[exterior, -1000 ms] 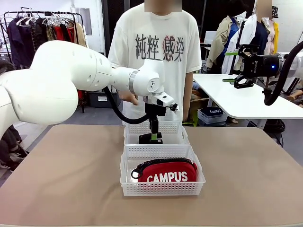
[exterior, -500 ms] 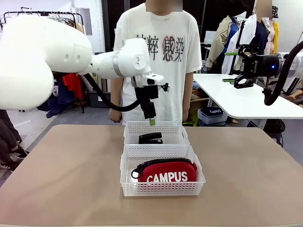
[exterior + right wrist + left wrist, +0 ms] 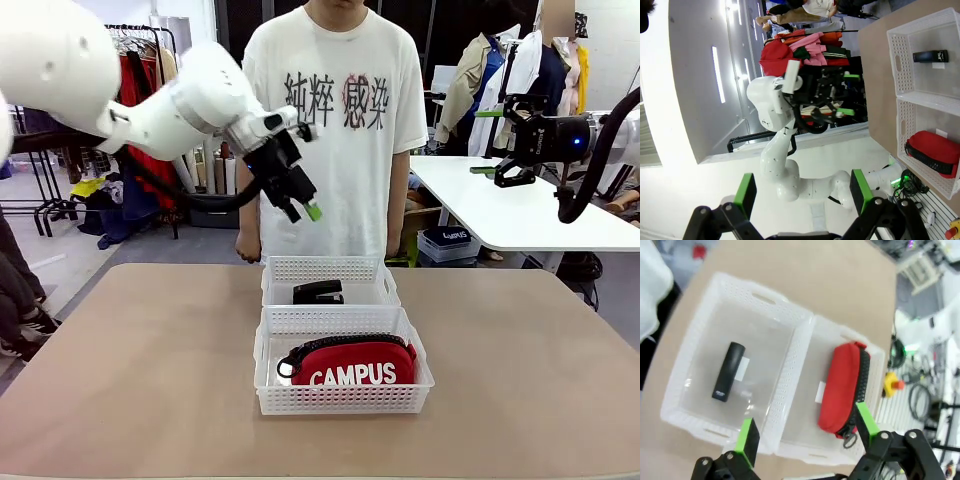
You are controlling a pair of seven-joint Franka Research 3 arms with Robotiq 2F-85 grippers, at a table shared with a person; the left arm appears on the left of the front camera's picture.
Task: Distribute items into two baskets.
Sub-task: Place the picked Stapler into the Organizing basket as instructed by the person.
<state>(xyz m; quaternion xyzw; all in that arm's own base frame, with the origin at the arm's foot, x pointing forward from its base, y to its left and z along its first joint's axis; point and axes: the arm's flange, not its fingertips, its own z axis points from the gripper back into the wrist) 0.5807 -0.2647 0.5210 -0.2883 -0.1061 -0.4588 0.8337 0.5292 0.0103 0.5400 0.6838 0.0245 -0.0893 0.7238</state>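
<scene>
A red pouch (image 3: 350, 365) marked "CAMPUS" lies in the near basket (image 3: 345, 402). A black stapler (image 3: 318, 292) lies in the far basket (image 3: 325, 268) right behind it. My left gripper (image 3: 303, 210) hangs open and empty, high above the far basket's left end. From the left wrist I look down between its open fingers (image 3: 748, 435) on the stapler (image 3: 729, 371) and the pouch (image 3: 840, 390). My right gripper (image 3: 487, 141) is open and empty, up at the far right, away from the table. The right wrist view shows both baskets, the stapler (image 3: 930, 56) and the pouch (image 3: 935, 152) far off.
A person in a white T-shirt (image 3: 335, 120) stands close behind the far basket, one hand (image 3: 248, 245) hanging near the table edge. The brown tabletop (image 3: 130, 380) spreads to both sides of the baskets. A white table (image 3: 520, 215) stands at the back right.
My left gripper has risen out of the far basket, up and to the left, with its jaws open. The stapler stays in that basket. The right arm is unmoved.
</scene>
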